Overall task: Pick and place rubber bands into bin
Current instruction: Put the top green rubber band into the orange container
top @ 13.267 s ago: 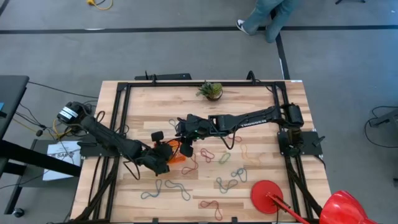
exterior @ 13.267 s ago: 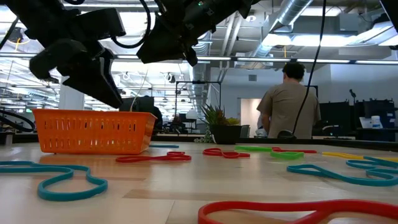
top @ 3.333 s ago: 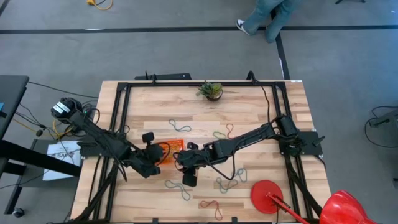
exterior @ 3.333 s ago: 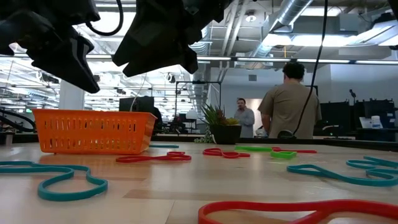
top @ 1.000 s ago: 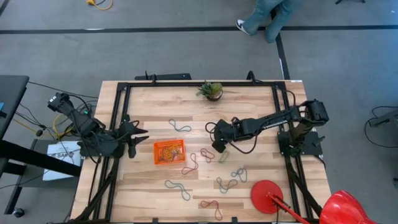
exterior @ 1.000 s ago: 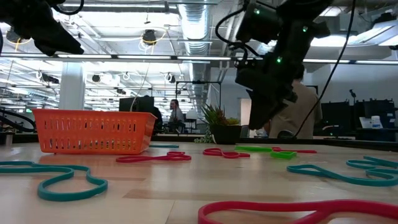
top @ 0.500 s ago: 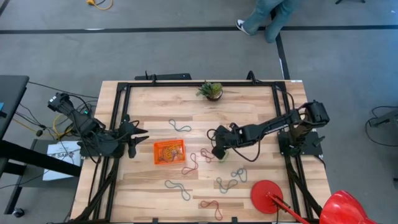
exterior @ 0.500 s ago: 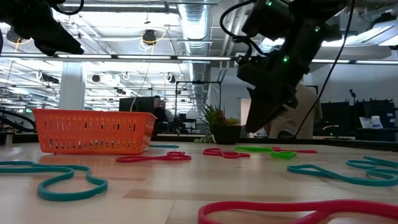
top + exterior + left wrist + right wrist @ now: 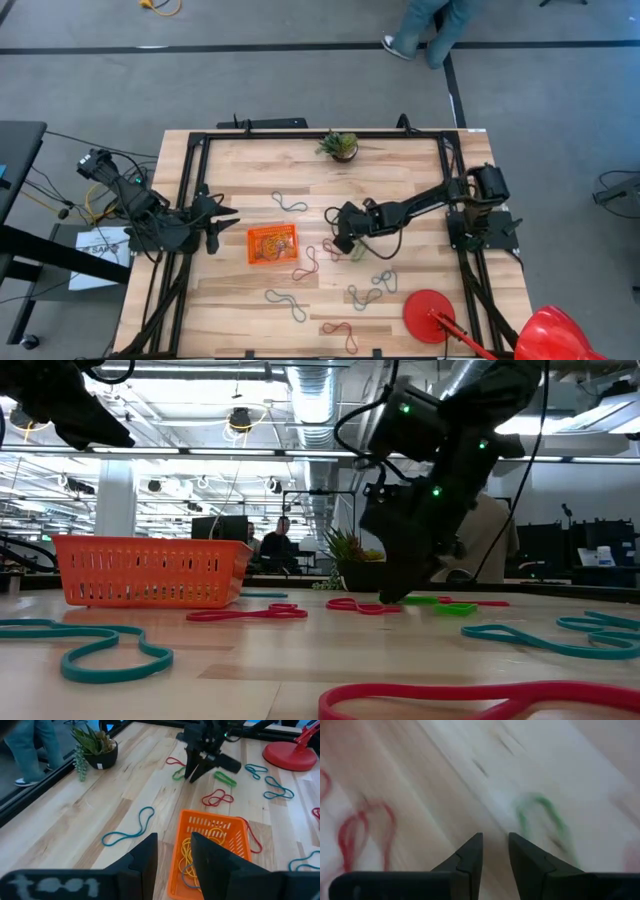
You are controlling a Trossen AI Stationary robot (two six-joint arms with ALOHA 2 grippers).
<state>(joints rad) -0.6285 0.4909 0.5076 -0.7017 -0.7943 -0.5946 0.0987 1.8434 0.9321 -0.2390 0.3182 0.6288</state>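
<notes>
surface (image 9: 240, 175): pale wood planks inside a black frame, with a small potted plant (image 9: 340, 146) near its far edge and a flat red disc (image 9: 430, 315) at the near right corner.
right arm: stretched from its base at the right edge toward the middle, wrist bent down; in the low view its tip nearly reaches the wood.
left arm: folded back at the left edge, well apart from the bands.
bin (image 9: 272, 244): small orange mesh tray, left of centre, upright; yellow and orange loops lie inside it in the left wrist view.
right hand (image 9: 341, 240): pointed down just beside red and green bands, fingers slightly parted with nothing between them.
left hand (image 9: 218, 222): hangs over the surface's left side, aimed toward the bin, fingers a narrow gap apart, nothing held.
rubber bands (image 9: 366, 294): thin squiggled loops in red, green and blue, scattered flat on the wood right of and in front of the bin; one blue loop (image 9: 288, 203) lies behind it.
</notes>
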